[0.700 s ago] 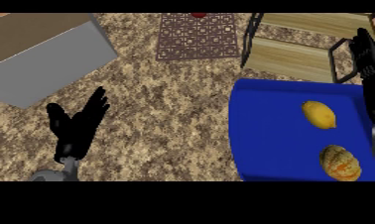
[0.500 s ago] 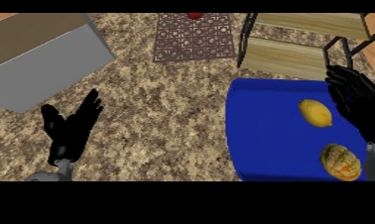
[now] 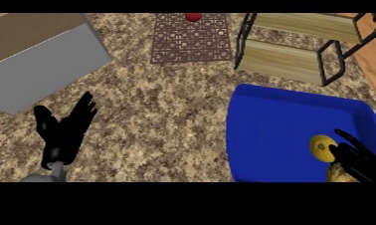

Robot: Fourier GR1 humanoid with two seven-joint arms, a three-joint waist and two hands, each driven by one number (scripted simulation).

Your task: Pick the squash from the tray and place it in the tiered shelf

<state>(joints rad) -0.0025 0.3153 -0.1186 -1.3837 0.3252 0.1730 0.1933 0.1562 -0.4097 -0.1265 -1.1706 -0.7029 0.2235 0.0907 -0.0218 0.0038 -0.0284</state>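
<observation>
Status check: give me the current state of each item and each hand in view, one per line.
squash: lying in the tray, not lifted
tray: flat on the counter, holding the squash and a second item
second item: in the tray, mostly hidden by the right hand
tiered shelf: upright, nothing visible on its boards
right hand: open, over the tray
left hand: open, resting

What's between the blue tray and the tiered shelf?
Head view: only a narrow strip of bare speckled counter separates the blue tray from the tiered shelf; nothing lies on it.
</observation>
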